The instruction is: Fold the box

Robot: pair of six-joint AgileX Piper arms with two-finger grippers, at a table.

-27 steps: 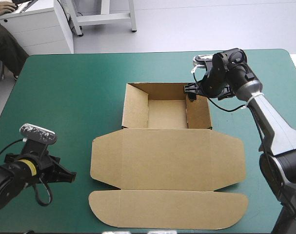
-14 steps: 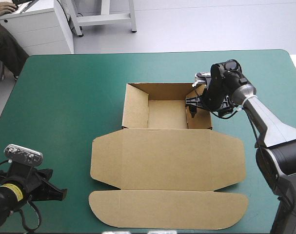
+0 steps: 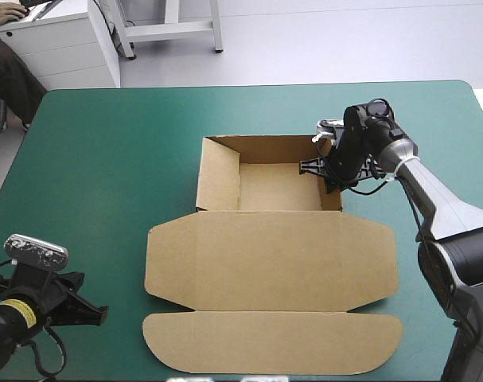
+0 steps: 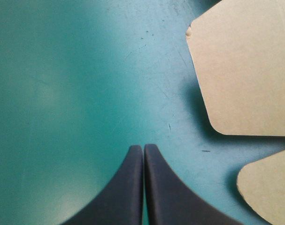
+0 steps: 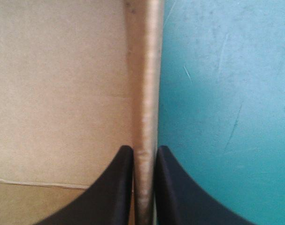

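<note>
At 7 o'clock the left tool point(image 4: 143, 146) is squeezed shut on nothing, its arm cut off at the counter point(image 3: 106, 159) edge. The brown box point(image 3: 273, 187) sits mid-counter, lid point(image 3: 273, 263) flat. At 2 o'clock the right tool point(image 5: 144, 149) pinches its right wall point(image 5: 144, 93).

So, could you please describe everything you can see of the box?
The box is plain brown board, half formed: an open tray at the far side with walls raised, its lid and rounded tuck flap lying flat on the teal-green cover toward the robot. The right gripper pinches the tray's right wall from above; nothing else touches it.
</note>
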